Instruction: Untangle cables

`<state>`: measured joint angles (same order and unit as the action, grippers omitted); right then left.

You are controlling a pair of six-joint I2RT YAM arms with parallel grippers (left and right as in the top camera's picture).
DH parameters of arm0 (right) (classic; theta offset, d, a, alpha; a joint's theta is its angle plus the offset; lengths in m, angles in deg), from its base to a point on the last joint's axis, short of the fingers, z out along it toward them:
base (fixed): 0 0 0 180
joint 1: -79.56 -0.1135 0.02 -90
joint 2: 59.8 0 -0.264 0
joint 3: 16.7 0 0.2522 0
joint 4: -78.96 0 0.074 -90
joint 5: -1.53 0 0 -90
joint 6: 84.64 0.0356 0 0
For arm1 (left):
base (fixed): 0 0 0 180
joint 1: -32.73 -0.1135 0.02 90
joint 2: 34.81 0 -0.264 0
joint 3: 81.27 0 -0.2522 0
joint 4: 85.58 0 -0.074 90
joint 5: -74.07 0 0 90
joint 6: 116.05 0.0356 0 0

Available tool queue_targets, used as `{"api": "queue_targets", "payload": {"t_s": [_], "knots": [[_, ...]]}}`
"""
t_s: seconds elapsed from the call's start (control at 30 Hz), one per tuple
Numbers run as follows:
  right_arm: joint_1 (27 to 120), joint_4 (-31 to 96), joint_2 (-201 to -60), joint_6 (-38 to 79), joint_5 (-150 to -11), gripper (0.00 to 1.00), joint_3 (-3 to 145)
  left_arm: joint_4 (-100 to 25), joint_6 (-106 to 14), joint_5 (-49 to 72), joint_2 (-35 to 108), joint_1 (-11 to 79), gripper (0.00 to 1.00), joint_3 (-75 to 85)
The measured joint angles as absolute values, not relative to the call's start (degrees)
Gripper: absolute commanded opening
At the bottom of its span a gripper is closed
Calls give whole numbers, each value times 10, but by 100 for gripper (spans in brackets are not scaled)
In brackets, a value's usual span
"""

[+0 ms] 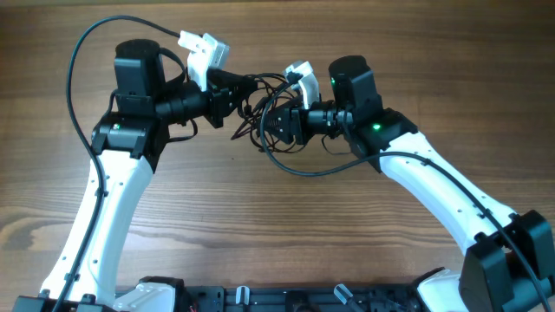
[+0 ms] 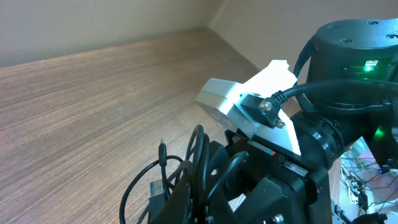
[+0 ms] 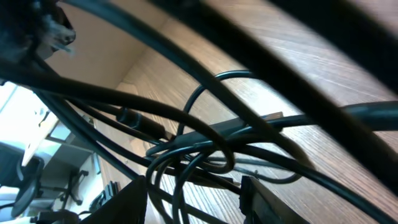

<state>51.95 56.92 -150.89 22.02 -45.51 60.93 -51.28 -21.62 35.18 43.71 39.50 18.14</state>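
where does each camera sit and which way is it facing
overhead: above the table, looking straight down; both arms show, left gripper and right gripper meet at the cables.
left wrist: on the left arm, looking past its own gripper toward the right arm.
right wrist: close in, its fingers below the cables.
shared: the cables appear in all three.

Office or lab room, wood-grain table [image 1: 260, 225], swivel chairs [image 3: 28, 180] behind
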Motion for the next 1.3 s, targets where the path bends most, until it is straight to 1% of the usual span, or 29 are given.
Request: {"api": "queue_targets", "payload": {"t_s": [0.23,0.57,0.67,0.7,0.73,0.77,0.8,0.83,1.03,1.2,1.3], "knots": [[519,551,-1510,217,-461,48,609,-513,-216,352,437,395,4,181],[519,549,-1515,216,-464,50,609,-517,-216,352,437,395,4,181],[519,549,-1515,216,-464,49,609,-517,-216,352,437,395,4,182],[519,549,-1515,216,-464,46,609,-517,-216,352,437,395,4,181],[519,549,-1515,216,-464,41,609,-517,-216,352,437,395,4,181],[519,550,-1515,216,-464,27,609,-517,-216,354,437,395,4,181],[519,550,-1515,217,-464,17,609,-517,-216,356,437,395,4,181],[519,550,-1515,216,-464,5,609,-517,-216,356,437,395,4,181],[519,550,-1515,229,-468,5,609,-517,-216,358,437,395,4,181],[519,544,-1515,256,-506,5,609,-517,-216,358,437,395,4,182],[518,518,-1515,271,-546,5,609,-517,-216,358,437,395,4,181]]}}
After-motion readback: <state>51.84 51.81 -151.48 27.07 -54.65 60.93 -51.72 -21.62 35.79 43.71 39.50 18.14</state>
